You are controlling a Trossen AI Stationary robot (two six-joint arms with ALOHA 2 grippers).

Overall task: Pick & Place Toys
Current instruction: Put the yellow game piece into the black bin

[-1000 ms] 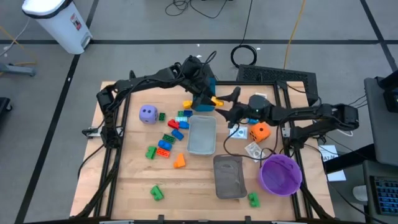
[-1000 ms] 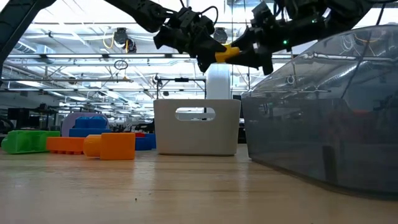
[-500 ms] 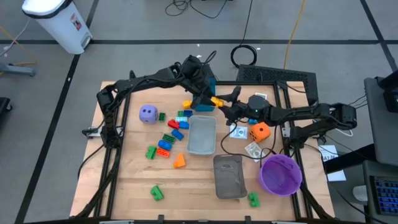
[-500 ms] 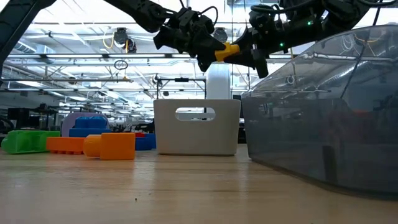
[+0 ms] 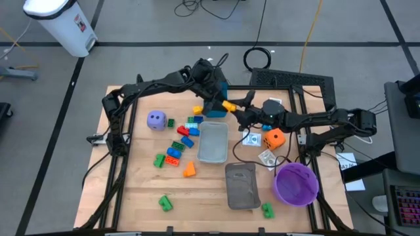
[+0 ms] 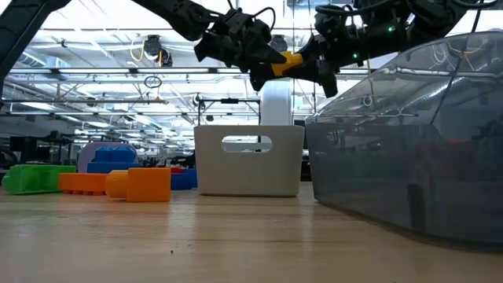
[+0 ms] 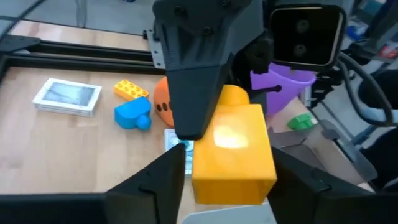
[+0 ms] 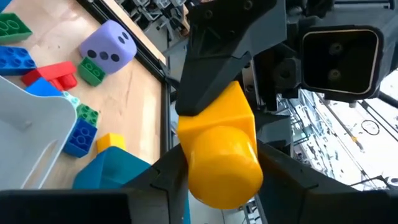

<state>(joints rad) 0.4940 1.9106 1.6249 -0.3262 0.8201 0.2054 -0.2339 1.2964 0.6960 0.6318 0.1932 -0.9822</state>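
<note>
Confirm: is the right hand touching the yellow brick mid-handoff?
Touching. In the right wrist view the right hand has its fingers pressed against both sides of the yellow brick.

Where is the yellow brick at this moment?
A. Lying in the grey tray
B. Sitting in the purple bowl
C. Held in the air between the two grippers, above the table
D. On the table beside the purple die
C. The yellow brick hangs well above the table, with the left gripper on one end and the right gripper on the other; the high view shows the same meeting point.
</note>
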